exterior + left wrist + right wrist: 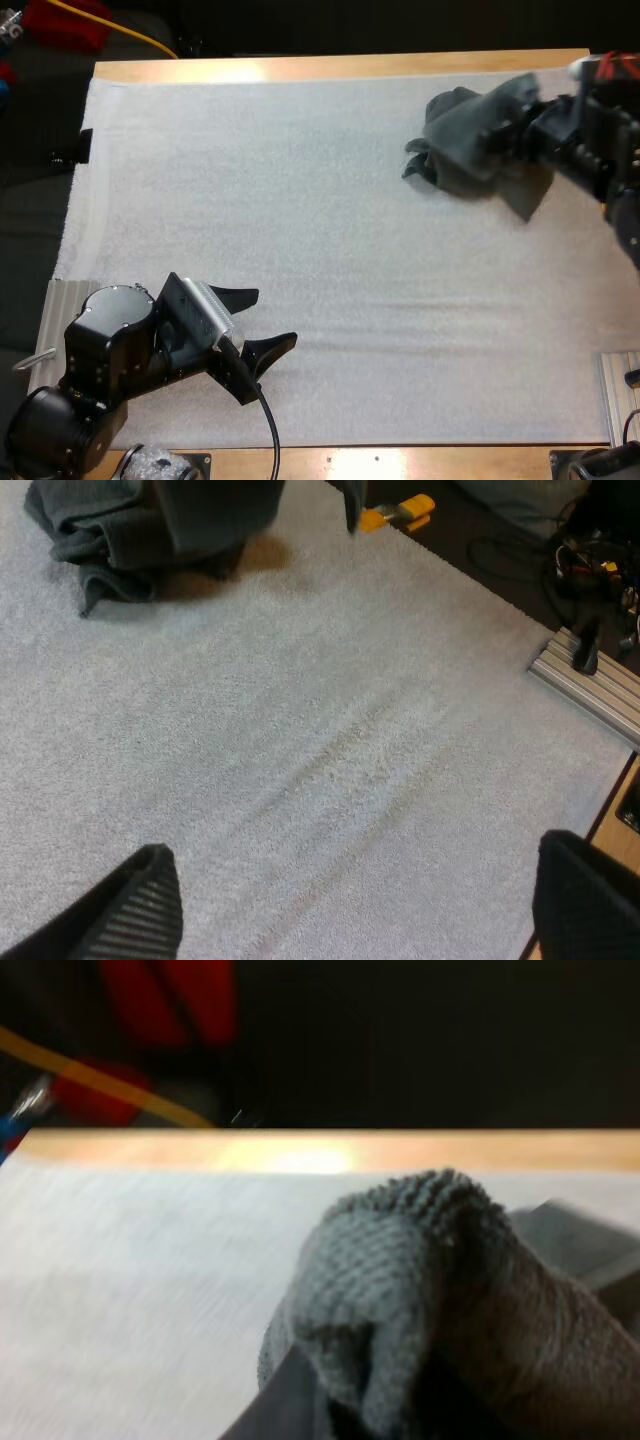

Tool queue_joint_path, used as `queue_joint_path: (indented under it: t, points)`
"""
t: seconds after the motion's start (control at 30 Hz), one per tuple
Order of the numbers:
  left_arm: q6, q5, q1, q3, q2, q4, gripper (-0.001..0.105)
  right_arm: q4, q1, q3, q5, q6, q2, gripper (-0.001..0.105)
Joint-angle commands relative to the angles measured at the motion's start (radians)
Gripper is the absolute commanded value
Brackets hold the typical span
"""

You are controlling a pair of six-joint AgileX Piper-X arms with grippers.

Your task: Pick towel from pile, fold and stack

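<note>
Starting at the near left of the desk point(330, 68), the left gripper point(262, 320) hangs high over the white mat point(300, 200), its two black fingers spread wide with only bare mat between them. It holds nothing and stands well apart from the action. Sweep across the middle and there is just open mat, plenty of room for a fold. Now to the far right: there's the towel point(465, 150), dark grey-green and crumpled, held up over a second one near the far edge of the mat. The right gripper point(505, 135) is buried in it and looks closed on a bunch of cloth. In the right wrist view a thick knuckle of terry weave bulges up right by the camera, and in the left wrist view part of the towel hangs above the mat with a shadow under it. This thing will handle soft and floppy: light, no stiffness at all, nothing to break, and the looped weave should give decent grip. A pinch in the middle only brings up a lump, though. To my eye the better hold is a corner or a hem, so the cloth drapes open, with the left gripper taking a second corner for the fold.
</note>
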Motion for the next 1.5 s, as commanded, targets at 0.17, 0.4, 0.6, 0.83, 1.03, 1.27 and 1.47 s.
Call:
queue_joint_path:
  t: [0.17, 0.4, 0.6, 0.83, 1.03, 1.27, 1.47]
  points:
    - [-0.008, 0.013, -0.004, -0.007, 0.003, -0.003, 0.070, 0.039, 0.127, -0.008, 0.064, -0.002, -0.009, 0.001]
    - [-0.008, 0.013, -0.004, -0.007, 0.003, -0.003, 0.070, 0.102, 0.275, -0.001, 0.101, -0.002, 0.041, 0.001]
    - [-0.008, 0.013, -0.004, -0.007, 0.003, 0.001, 0.070, 0.142, 0.357, -0.001, 0.101, 0.012, 0.123, 0.001]
    - [-0.008, 0.013, -0.004, -0.007, 0.003, 0.026, 0.070, 0.232, 0.465, -0.001, 0.002, -0.031, 0.160, 0.064]
    - [-0.008, 0.013, -0.004, -0.007, 0.003, 0.035, 0.070, 0.273, 0.483, -0.001, 0.045, -0.054, 0.125, 0.073]
    - [-0.008, 0.013, -0.004, -0.007, 0.003, 0.035, 0.070, 0.379, 0.475, -0.001, 0.182, -0.078, 0.118, 0.073]
    - [-0.008, 0.013, -0.004, -0.007, 0.003, 0.035, 0.070, 0.377, 0.372, -0.001, 0.172, -0.075, 0.118, 0.072]
